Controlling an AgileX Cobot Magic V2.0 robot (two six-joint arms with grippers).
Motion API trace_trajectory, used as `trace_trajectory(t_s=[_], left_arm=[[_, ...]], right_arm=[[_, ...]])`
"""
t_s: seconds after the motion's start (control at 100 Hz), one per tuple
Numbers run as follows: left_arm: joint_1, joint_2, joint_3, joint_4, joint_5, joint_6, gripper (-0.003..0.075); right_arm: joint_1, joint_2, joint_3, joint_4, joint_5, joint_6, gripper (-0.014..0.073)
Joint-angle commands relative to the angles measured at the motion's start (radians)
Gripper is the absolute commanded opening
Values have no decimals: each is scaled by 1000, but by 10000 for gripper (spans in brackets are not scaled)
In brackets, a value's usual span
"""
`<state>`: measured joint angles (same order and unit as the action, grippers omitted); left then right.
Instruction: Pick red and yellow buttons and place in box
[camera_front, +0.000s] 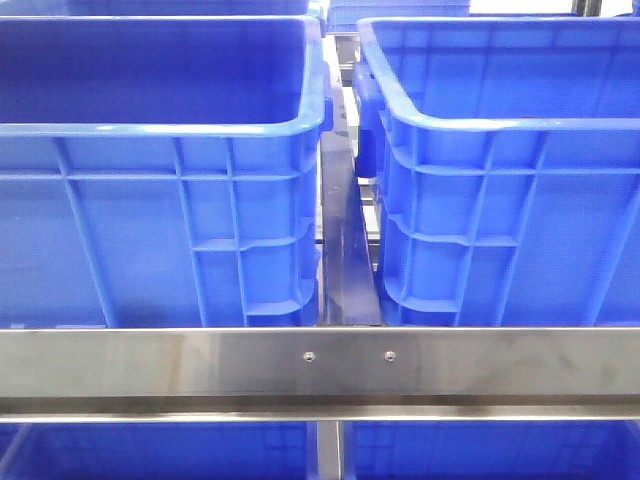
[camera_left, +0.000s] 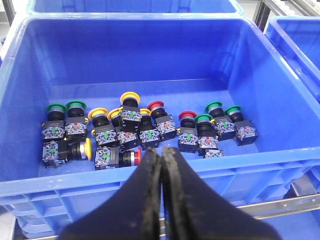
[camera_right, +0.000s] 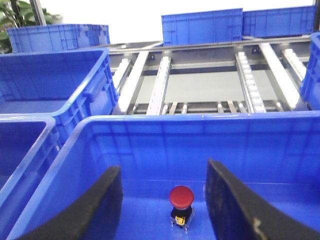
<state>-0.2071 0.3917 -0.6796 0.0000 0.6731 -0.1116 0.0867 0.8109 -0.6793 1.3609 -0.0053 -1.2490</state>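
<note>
- The left gripper (camera_left: 161, 160) hangs over the left box (camera_left: 150, 65) with its two fingers pressed together and nothing between them.
- It could bump a button and knock it over if it goes down like that, because the fingers need to be apart to fit around one.
- The buttons (camera_left: 140, 132) sit packed close in a row, so grabbing one could push or drag its neighbor.
- Green ones (camera_left: 76, 106) are mixed in at the 9 o'clock and 3 o'clock ends of the row. Picking one by mistake would be wrong, since only red and yellow are wanted.
- A red button (camera_left: 131, 158) lies on its side at 6 o'clock of the row, closest to the fingers. A yellow button (camera_left: 130, 97) stands at 12 o'clock.
- The right gripper (camera_right: 162, 205) has its fingers wide apart and holds nothing.
- Between them, lower down, one red button (camera_right: 181, 197) stands upright on the floor of the right box (camera_right: 200, 135).
- I see nothing else in the part of that box that shows.
- From the front, only the outsides and upper inner walls of both boxes show.
</note>
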Motion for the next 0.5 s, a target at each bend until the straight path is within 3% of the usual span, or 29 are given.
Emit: trace_trajectory(t_s=[0.0,0.38,0.49], left_arm=[[1,7,-25,-8,-77,-9,-19],[1,7,-25,-8,-77,-9,-19],[1,7,-25,-8,-77,-9,-19]], right_arm=[[-4,-76,19,-9,-19,-7,378],[-4,-195,89,-9,-17,-7,-76],[-4,-195,89,-9,-13,-7,-113]])
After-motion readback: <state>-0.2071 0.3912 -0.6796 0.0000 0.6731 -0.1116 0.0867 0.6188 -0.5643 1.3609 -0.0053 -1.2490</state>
